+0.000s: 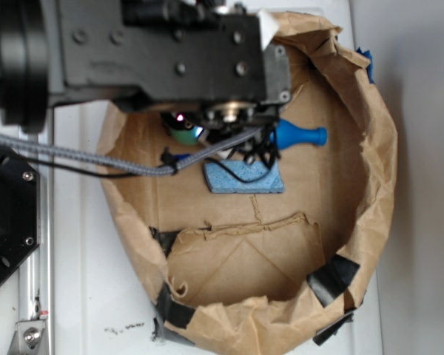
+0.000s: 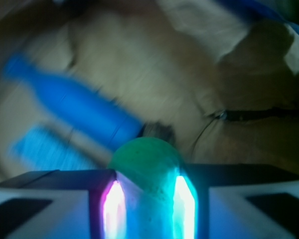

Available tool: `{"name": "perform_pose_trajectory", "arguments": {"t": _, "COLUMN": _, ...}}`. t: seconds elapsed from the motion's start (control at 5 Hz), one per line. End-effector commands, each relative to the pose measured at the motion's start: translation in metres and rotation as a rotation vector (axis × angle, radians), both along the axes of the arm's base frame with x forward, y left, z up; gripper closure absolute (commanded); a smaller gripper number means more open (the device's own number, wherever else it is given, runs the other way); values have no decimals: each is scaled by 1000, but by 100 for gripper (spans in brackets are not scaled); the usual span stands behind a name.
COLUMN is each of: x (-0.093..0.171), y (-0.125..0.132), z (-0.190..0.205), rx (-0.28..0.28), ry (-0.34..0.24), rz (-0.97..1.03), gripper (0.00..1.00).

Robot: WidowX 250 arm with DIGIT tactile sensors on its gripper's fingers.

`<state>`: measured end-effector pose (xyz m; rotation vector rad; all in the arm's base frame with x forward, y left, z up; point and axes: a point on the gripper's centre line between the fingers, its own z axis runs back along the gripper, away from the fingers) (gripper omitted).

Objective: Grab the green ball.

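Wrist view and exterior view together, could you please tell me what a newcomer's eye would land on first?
In the wrist view, the green ball sits between the pincer fingers, whose pads glow pink and cyan on either side of it. Behind it lies a blurred blue bottle toy. In the exterior view, the dark arm looms over a crumpled brown paper bag holding a blue sponge.

The crumpled walls of the paper bag (image 1: 370, 192) ring the work area on all sides, so the only way in is from above. The arm (image 1: 170, 52) fills the upper part of that opening. Beneath it things crowd together: the blue bottle toy (image 1: 300, 136) lies just beside the green ball (image 2: 147, 164), the blue sponge (image 1: 244, 177) just below, black cables (image 1: 133, 164) draped across. The lower half of the bag floor lies bare.
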<state>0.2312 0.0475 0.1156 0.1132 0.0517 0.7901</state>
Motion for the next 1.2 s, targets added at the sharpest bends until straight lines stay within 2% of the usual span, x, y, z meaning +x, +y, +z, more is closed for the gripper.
{"name": "perform_pose_trajectory", "arguments": {"t": 0.0, "x": 3, "y": 14, "z": 32, "rx": -121, "ry": 15, "rz": -468, "gripper": 100}}
{"name": "perform_pose_trajectory", "arguments": {"t": 0.2, "x": 5, "y": 4, "z": 43, "rx": -116, "ry": -41, "rz": -530, "gripper": 100}}
{"name": "perform_pose_trajectory", "arguments": {"t": 0.4, "x": 7, "y": -6, "z": 49, "rx": -147, "ry": -78, "rz": -585, "gripper": 100}}
{"name": "perform_pose_trajectory", "arguments": {"t": 0.6, "x": 6, "y": -18, "z": 55, "rx": -110, "ry": -121, "rz": -589, "gripper": 100}}
{"name": "perform_pose_trajectory", "arguments": {"t": 1.0, "x": 9, "y": -16, "z": 53, "rx": -96, "ry": -124, "rz": -545, "gripper": 100}}
